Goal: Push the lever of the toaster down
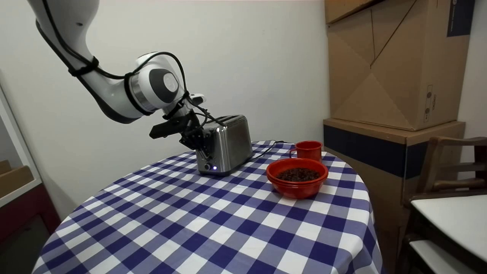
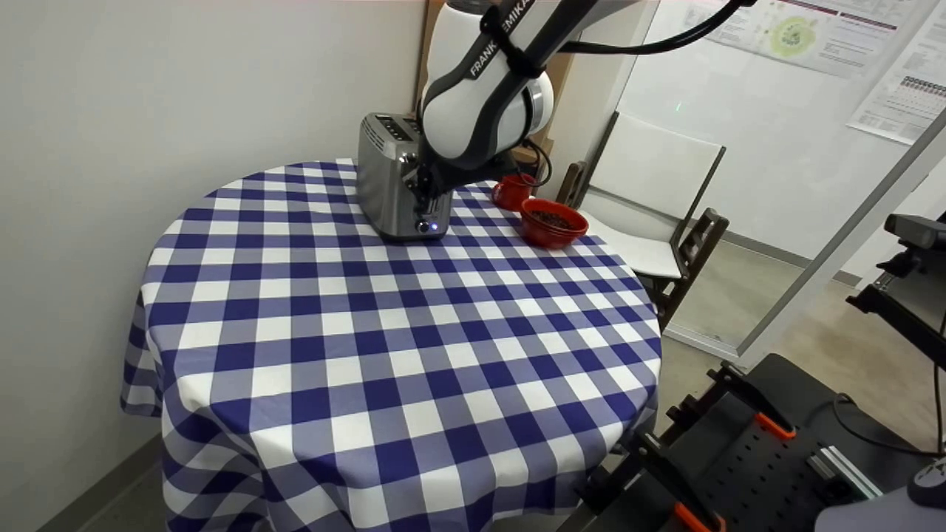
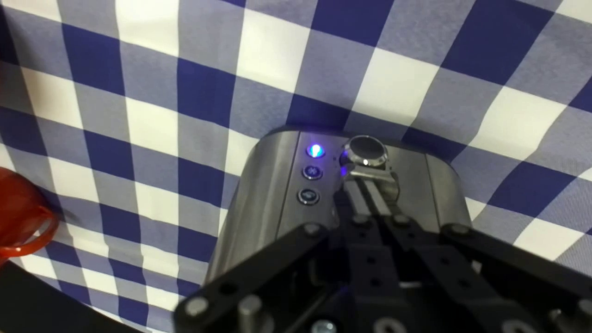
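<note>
One red mug (image 3: 18, 203) is cropped by the wrist view's left edge. Next comes the stainless-steel toaster (image 3: 256, 194) with three round buttons (image 3: 312, 172), one glowing blue, then its dial (image 3: 365, 150). The lever (image 3: 370, 174) overlaps the dial's rim in that view, by the tips of the gripper (image 3: 368, 194); whether they touch I cannot tell. The fingers (image 3: 357, 199) stand together, a bare slit between them, gripping nothing visible. Both exterior views leave the lever hard to make out.
</note>
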